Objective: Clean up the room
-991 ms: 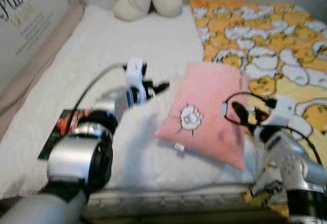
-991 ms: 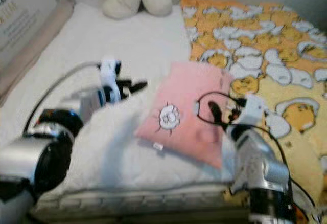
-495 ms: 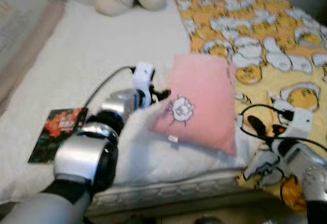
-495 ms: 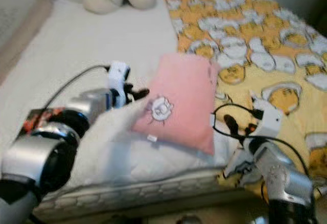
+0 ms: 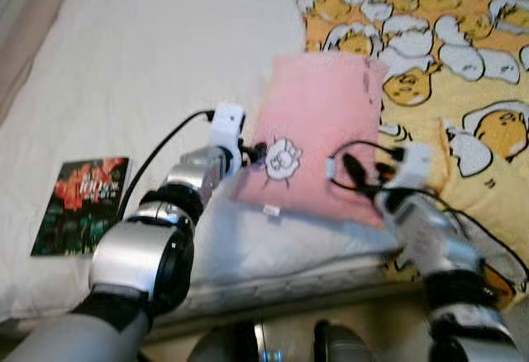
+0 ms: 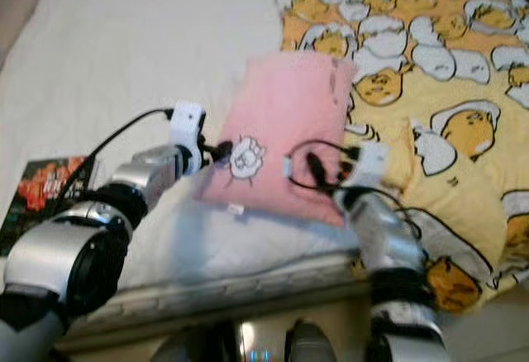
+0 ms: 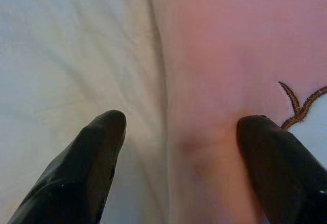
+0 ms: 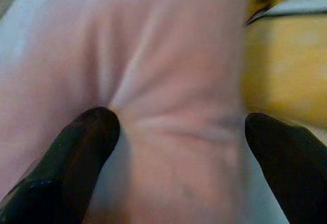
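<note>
1. I see the pink pillow (image 5: 318,135) lying on the bed (image 5: 149,73), at about 12 o'clock from my robot, partly on the white sheet and partly on the yellow blanket (image 5: 463,64).
2. My left gripper (image 5: 252,151) is at the pillow's edge at about 9 o'clock, close to the small embroidered figure (image 5: 282,158). In the left wrist view its fingers (image 7: 87,168) are spread wide, one over the white sheet and one over the pink cloth.
3. My right gripper (image 5: 351,170) is on the pillow at about 5 o'clock of it. Its fingers (image 8: 76,157) are also spread apart and press into the pink cloth, which makes wrinkles.
4. A book (image 5: 81,205) with a red and dark cover lies flat on the sheet, at about 9 o'clock, well apart from the pillow.
</note>
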Motion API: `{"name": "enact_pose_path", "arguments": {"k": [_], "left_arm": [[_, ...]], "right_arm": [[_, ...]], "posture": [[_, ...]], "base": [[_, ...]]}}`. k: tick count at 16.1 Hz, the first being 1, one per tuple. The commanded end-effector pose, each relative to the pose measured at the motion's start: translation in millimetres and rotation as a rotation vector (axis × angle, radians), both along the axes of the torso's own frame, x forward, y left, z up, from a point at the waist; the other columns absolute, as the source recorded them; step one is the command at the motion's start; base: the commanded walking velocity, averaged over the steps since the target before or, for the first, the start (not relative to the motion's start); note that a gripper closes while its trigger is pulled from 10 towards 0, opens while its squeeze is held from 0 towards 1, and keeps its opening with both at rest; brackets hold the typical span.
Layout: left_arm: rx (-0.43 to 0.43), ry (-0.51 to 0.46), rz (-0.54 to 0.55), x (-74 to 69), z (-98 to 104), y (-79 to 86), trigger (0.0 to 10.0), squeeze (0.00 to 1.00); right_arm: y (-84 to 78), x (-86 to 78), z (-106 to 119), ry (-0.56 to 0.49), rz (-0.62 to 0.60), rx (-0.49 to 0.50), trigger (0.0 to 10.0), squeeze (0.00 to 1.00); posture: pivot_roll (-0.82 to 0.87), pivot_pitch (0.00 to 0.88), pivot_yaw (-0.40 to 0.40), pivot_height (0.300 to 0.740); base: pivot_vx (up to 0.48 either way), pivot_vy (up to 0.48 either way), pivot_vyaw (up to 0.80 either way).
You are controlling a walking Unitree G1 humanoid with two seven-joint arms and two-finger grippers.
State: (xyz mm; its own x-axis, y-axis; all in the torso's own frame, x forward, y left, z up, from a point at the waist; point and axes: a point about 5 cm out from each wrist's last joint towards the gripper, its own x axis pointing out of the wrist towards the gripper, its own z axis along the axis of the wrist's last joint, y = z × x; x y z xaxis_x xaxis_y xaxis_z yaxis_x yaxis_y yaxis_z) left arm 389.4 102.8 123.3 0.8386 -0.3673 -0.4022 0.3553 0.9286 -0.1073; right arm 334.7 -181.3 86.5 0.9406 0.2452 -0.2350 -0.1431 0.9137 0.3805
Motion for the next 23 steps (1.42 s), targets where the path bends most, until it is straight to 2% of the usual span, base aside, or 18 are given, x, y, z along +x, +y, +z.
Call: {"name": "enact_pose_path", "arguments": {"k": [1,2,4,6,8,9,10,12,15,19,20,22,23], "left_arm": [[-0.053,0.044,-0.026,-4.2,-5.8,-10.2,10.0,0.00],[-0.074,0.045,-0.027,-4.7,-6.1,-12.6,10.0,0.00],[-0.262,0.085,-0.077,-8.1,-3.5,-30.6,10.0,0.00],[-0.429,0.121,-0.210,-14.6,3.1,-58.3,10.0,0.00],[-0.475,0.149,-0.266,-20.7,0.9,-72.0,10.0,0.00],[-0.475,0.165,-0.296,-25.0,-2.3,-79.2,10.0,0.00],[-0.467,0.174,-0.323,-28.4,-5.2,-83.8,0.0,0.00],[-0.446,0.180,-0.344,-32.0,-10.6,-85.3,0.0,0.00],[-0.447,0.184,-0.348,-35.6,-19.4,-79.2,0.0,0.00],[-0.371,0.182,-0.348,-38.9,-31.1,-69.0,0.0,0.00],[-0.350,0.170,-0.336,-37.9,-32.2,-64.9,0.0,0.00],[-0.307,0.104,-0.415,-37.2,-26.9,-66.5,0.0,0.00],[-0.291,0.093,-0.418,-36.7,-26.3,-66.5,0.0,0.00]], "right_arm": [[11.0,-1.0,-14.1,0.048,0.035,-0.004,10.0,0.00],[12.4,-0.7,-15.7,0.051,0.036,-0.001,10.0,0.00],[14.9,-1.8,-21.7,0.056,0.037,0.012,10.0,0.00],[12.2,-3.8,-26.2,0.059,0.024,0.020,10.0,0.00],[8.8,-3.8,-28.4,0.061,0.017,0.007,10.0,0.00],[9.4,-1.2,-27.3,0.053,0.025,-0.002,0.0,0.00],[11.1,0.9,-24.4,0.039,0.033,0.010,0.0,0.00],[12.4,1.9,-21.2,0.023,0.037,0.019,0.0,0.00],[11.8,-1.2,-18.8,-0.009,0.042,0.040,0.0,0.00],[12.7,-3.5,-21.6,-0.020,0.057,0.038,0.0,0.00],[13.1,-4.4,-23.0,-0.019,0.063,0.043,0.0,0.00],[11.2,-3.8,-24.1,-0.013,0.052,0.037,0.0,0.00],[10.1,-3.3,-24.3,-0.011,0.043,0.038,0.0,0.00]], "posture": [[-0.20,0.254,0.066,0.740],[-0.20,0.255,0.066,0.740],[-0.18,0.262,0.059,0.740],[-0.18,0.261,0.056,0.740],[-0.19,0.259,0.057,0.740],[-0.20,0.255,0.061,0.740],[-0.19,0.250,0.060,0.740],[-0.19,0.236,0.060,0.740],[-0.19,0.228,0.053,0.740],[-0.17,0.224,0.040,0.740],[-0.17,0.219,0.038,0.740],[-0.16,0.205,0.037,0.740],[-0.15,0.200,0.036,0.740]], "base": [[0.000,0.000,0.00],[0.000,0.000,0.00],[0.000,0.000,0.00],[0.000,0.000,0.00],[0.000,0.000,0.00],[0.000,0.000,0.00],[0.000,0.000,0.00],[0.000,0.000,0.00],[0.000,0.000,0.00],[0.000,0.000,0.00],[0.000,0.000,0.00],[0.000,0.000,0.00],[0.000,0.000,0.00]]}}
